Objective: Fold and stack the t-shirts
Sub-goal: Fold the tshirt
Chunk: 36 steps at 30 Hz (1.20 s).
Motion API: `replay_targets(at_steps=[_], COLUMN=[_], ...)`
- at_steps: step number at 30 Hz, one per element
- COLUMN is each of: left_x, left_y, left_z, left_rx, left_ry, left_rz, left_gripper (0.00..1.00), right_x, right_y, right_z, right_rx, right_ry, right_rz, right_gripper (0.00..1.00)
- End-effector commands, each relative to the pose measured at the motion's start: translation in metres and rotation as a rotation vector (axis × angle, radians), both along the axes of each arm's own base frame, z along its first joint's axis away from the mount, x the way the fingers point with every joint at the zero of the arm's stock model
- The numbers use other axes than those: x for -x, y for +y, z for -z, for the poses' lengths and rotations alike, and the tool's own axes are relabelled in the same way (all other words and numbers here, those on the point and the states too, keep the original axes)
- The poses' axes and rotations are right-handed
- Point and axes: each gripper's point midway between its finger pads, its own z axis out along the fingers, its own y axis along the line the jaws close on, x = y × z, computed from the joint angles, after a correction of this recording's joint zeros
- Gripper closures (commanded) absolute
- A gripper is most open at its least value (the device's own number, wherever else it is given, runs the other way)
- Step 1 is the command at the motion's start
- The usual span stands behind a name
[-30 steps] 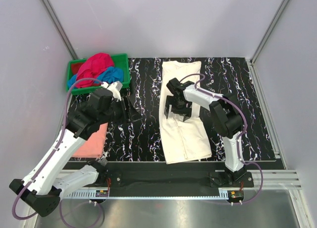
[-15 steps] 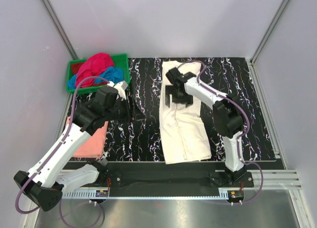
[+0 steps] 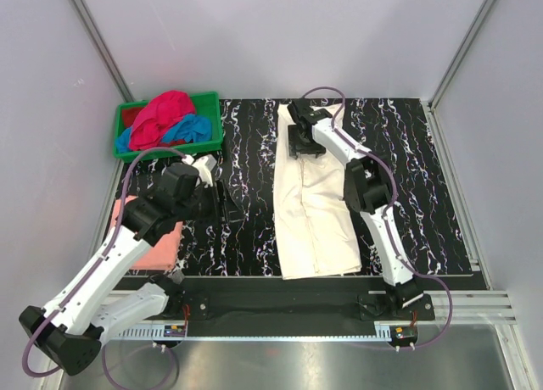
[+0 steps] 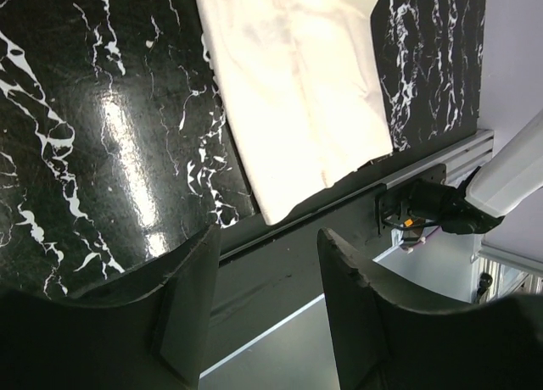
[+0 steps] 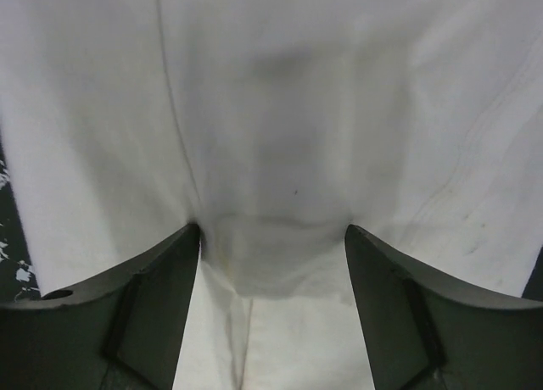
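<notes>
The cream t-shirt (image 3: 314, 212) lies as a long folded strip on the black marble table (image 3: 246, 229), running from far to near. My right gripper (image 3: 305, 142) is open and pressed down on its far end; in the right wrist view (image 5: 271, 233) the spread fingers (image 5: 161, 288) rest on cream cloth (image 5: 280, 110) that puckers slightly between them. My left gripper (image 3: 225, 195) is open and empty above bare table left of the shirt; its wrist view (image 4: 270, 237) shows the cream shirt (image 4: 293, 76). The salmon-pink t-shirt (image 3: 159, 244) lies folded at the left edge. Magenta-red (image 3: 161, 112) and blue (image 3: 191, 129) t-shirts sit in the crate.
The green plastic crate (image 3: 212, 97) stands at the back left corner of the table. The left arm (image 3: 110, 254) hangs over part of the pink shirt. The table's front rail (image 3: 280, 301) and grey enclosure walls bound the area.
My right gripper has slid along the cream shirt from its middle to its far end. My left arm has drawn back slightly toward the near left.
</notes>
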Motion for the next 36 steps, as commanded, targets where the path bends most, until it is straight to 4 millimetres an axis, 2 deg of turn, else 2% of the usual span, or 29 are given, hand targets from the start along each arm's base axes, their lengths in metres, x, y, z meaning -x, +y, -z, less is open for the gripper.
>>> replay_targets(at_steps=[1, 4, 5, 7, 8, 10, 11, 12, 14, 16, 17, 18, 19, 20, 21, 22, 23, 24, 25, 27, 28, 29, 30, 31, 34, 35, 36], left_x=[0.005, 0.004, 0.003, 0.001, 0.002, 0.001, 0.001, 0.001, 0.003, 0.002, 0.005, 0.006, 0.007, 0.011, 0.013, 0.012, 0.013, 0.015, 0.016, 0.017, 0.018, 0.018, 0.016, 0.018, 0.015, 0.016, 0.014], left_y=[-0.004, -0.006, -0.007, -0.009, -0.010, -0.013, -0.014, -0.015, -0.018, -0.025, -0.028, -0.029, -0.034, -0.036, -0.040, -0.044, -0.047, -0.053, -0.055, -0.063, -0.066, -0.069, -0.074, -0.076, -0.080, -0.081, -0.083], left_z=[-0.004, 0.000, -0.001, 0.001, 0.002, 0.005, 0.010, 0.014, 0.024, 0.027, 0.036, 0.042, 0.044, 0.056, 0.060, 0.061, 0.066, 0.073, 0.078, 0.092, 0.094, 0.101, 0.101, 0.106, 0.117, 0.123, 0.124], left_rx=[0.019, 0.008, 0.008, -0.001, 0.001, 0.002, -0.001, -0.003, 0.009, 0.041, 0.039, 0.040, 0.057, 0.046, 0.047, 0.053, 0.052, 0.058, 0.061, 0.094, 0.112, 0.113, 0.137, 0.139, 0.134, 0.125, 0.134], left_ry=[-0.021, -0.013, -0.010, -0.004, 0.002, 0.010, 0.021, 0.030, 0.059, 0.072, 0.090, 0.105, 0.117, 0.150, 0.169, 0.162, 0.171, 0.191, 0.207, 0.255, 0.270, 0.295, 0.300, 0.316, 0.345, 0.364, 0.373], left_rz=[0.049, 0.062, 0.068, 0.080, 0.089, 0.105, 0.109, 0.112, 0.116, 0.120, 0.127, 0.130, 0.135, 0.144, 0.146, 0.148, 0.152, 0.154, 0.150, 0.122, 0.122, 0.114, 0.104, 0.102, 0.079, 0.074, 0.062], left_gripper=[0.46, 0.45, 0.45, 0.45, 0.45, 0.45, 0.44, 0.44, 0.44, 0.44, 0.44, 0.44, 0.43, 0.44, 0.44, 0.44, 0.44, 0.45, 0.46, 0.49, 0.50, 0.52, 0.53, 0.54, 0.56, 0.56, 0.56], right_x=[-0.028, -0.041, -0.051, -0.062, -0.071, -0.077, -0.079, -0.079, -0.069, -0.059, -0.043, -0.034, -0.023, -0.004, 0.008, 0.023, 0.046, 0.060, 0.087, 0.118, 0.136, 0.166, 0.181, 0.210, 0.250, 0.271, 0.281], right_y=[0.012, 0.033, 0.040, 0.042, 0.045, 0.045, 0.042, 0.041, 0.030, 0.012, 0.000, -0.006, -0.013, -0.023, -0.025, -0.031, -0.031, -0.037, -0.055, -0.067, -0.078, -0.083, -0.086, -0.092, -0.090, -0.087, -0.086], right_z=[-0.003, 0.011, 0.013, 0.013, 0.005, -0.007, -0.024, -0.033, -0.064, -0.087, -0.111, -0.121, -0.158, -0.146, -0.151, -0.182, -0.161, -0.161, -0.156, -0.145, -0.159, -0.127, -0.121, -0.107, -0.095, -0.076, -0.069], right_rx=[-0.012, -0.060, -0.073, -0.067, -0.079, -0.072, -0.068, -0.066, -0.037, 0.016, 0.034, 0.038, 0.019, 0.028, 0.008, -0.044, -0.087, -0.112, -0.124, -0.195, -0.236, -0.309, -0.349, -0.376, -0.477, -0.520, -0.540], right_ry=[-0.078, -0.072, -0.097, -0.136, -0.176, -0.214, -0.241, -0.250, -0.259, -0.262, -0.253, -0.242, -0.282, -0.222, -0.210, -0.246, -0.164, -0.141, -0.097, -0.028, -0.049, 0.058, 0.073, 0.093, 0.134, 0.201, 0.224], right_rz=[-0.111, -0.211, -0.230, -0.249, -0.254, -0.261, -0.254, -0.254, -0.247, -0.199, -0.161, -0.144, -0.122, -0.082, -0.080, -0.082, -0.094, -0.088, -0.060, -0.014, 0.004, 0.016, 0.022, 0.028, 0.063, 0.098, 0.112], right_gripper=[0.23, 0.19, 0.18, 0.13, 0.13, 0.09, 0.08, 0.07, 0.01, 0.00, 0.00, 0.00, 0.00, 0.00, 0.00, 0.00, 0.00, 0.00, 0.00, 0.03, 0.11, 0.16, 0.20, 0.29, 0.51, 0.57, 0.58])
